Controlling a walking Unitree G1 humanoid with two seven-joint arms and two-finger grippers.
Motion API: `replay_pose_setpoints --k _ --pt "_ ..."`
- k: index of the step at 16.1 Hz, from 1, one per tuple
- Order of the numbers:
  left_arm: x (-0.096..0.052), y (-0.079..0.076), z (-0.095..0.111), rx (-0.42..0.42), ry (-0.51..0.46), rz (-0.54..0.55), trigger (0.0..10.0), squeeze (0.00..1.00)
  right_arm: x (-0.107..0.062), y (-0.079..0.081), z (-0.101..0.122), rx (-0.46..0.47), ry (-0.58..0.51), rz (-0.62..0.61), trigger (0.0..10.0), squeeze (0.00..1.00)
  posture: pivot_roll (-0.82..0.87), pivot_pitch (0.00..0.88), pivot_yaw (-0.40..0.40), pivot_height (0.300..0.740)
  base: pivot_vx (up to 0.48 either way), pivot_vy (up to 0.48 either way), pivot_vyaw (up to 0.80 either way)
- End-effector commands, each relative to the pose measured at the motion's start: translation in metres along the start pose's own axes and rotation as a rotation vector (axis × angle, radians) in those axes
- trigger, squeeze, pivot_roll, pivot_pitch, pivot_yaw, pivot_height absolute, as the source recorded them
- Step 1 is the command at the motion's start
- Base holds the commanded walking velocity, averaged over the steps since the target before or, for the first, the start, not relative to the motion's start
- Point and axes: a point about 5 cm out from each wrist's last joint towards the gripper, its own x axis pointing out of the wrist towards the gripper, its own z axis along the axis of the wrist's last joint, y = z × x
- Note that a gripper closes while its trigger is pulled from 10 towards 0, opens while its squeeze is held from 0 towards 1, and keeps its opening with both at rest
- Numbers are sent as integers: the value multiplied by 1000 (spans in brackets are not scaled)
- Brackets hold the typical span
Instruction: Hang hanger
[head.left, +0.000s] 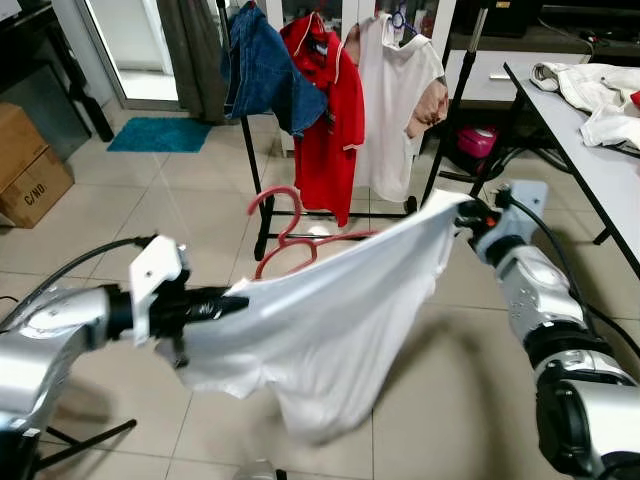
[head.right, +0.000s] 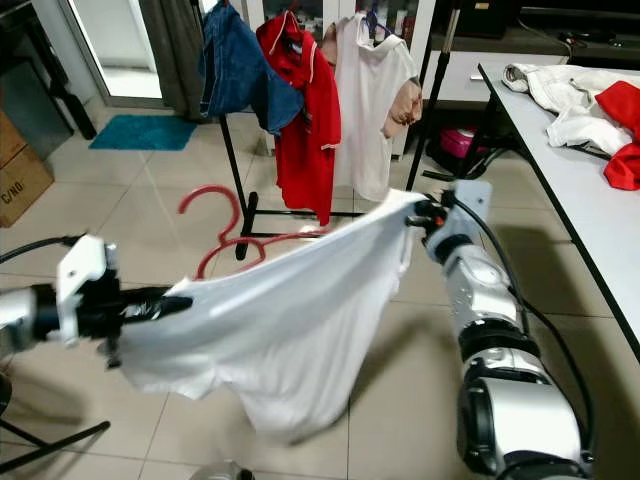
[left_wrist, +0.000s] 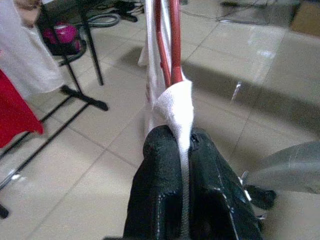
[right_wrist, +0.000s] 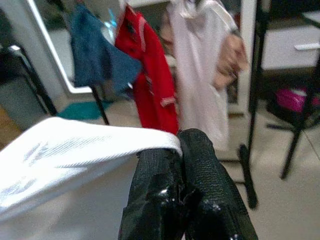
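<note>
So the robot has a white shirt (head.left: 330, 310) stretched out between both arms, kind of like you'd hold a towel by two corners. The left gripper (head.left: 232, 304) is pinched tight on one end of the fabric, and in the left wrist view its fingers (left_wrist: 155, 200) are clamped with a fold of white cloth squeezed between them. The red hanger (head.left: 290, 235) is right there too: its bars run up out of that same fold, so my guess is the left side has shirt and hanger end together. The right gripper (head.left: 466, 214) is closed on the opposite edge of the shirt, holding it up higher, so the cloth slopes down toward the left.

Why hold it like this? Spreading the shirt keeps it from sliding off the hanger and keeps the hook poking out above the cloth, free to catch on something. The hook sticks up behind the top edge of the shirt, roughly between the two grippers but closer to the left one.

The clothes rack (head.left: 250, 190) is straight ahead, a way off across the tile floor (head.left: 180, 190), already carrying a denim shirt (head.left: 262, 70), a red shirt (head.left: 328, 110) and a white shirt with tan sleeves (head.left: 395, 100). The hanger isn't on the rail yet, so I'd say it needs to get closer and lift the hook up first.
</note>
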Motion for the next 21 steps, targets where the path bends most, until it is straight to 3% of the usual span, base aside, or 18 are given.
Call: replay_pose_setpoints --k 1,3,9,11,13,15,17,18,20,21 --pt "0 8 -1 30 18 63 0 0 4 4 16 -34 -64 33 0 0 32 0 60 740 0 0 0" --pt "10 18 2 58 -16 124 0 0 5 17 18 -57 -76 110 0 0 26 0 60 740 0 0 0" --pt "39 22 12 80 -70 -10 0 0 -5 54 14 -105 -70 310 0 0 12 0 60 740 0 0 0" --pt "40 22 13 98 -55 -49 0 0 -7 55 11 -115 -61 309 0 0 -1 0 76 740 0 0 0" --pt "27 32 12 114 -47 56 0 0 -9 40 10 -120 -42 215 0 0 -16 0 97 740 0 0 0" --pt "2 37 9 96 -62 153 0 0 -11 15 10 -100 -17 77 0 0 -8 0 89 740 0 0 0" --pt "-11 36 9 94 -74 159 0 0 -11 5 11 -85 -6 22 0 0 11 0 68 740 0 0 0" --pt "-24 34 7 87 -75 158 0 0 -8 -1 12 -74 3 -9 0 0 26 0 57 740 0 0 0" --pt "-35 33 7 73 -93 158 0 0 -4 -1 14 -68 11 -8 0 0 26 0 57 740 0 0 0" --pt "-39 31 15 46 -173 148 0 0 -1 2 15 -59 10 14 0 0 44 0 48 740 0 0 0"
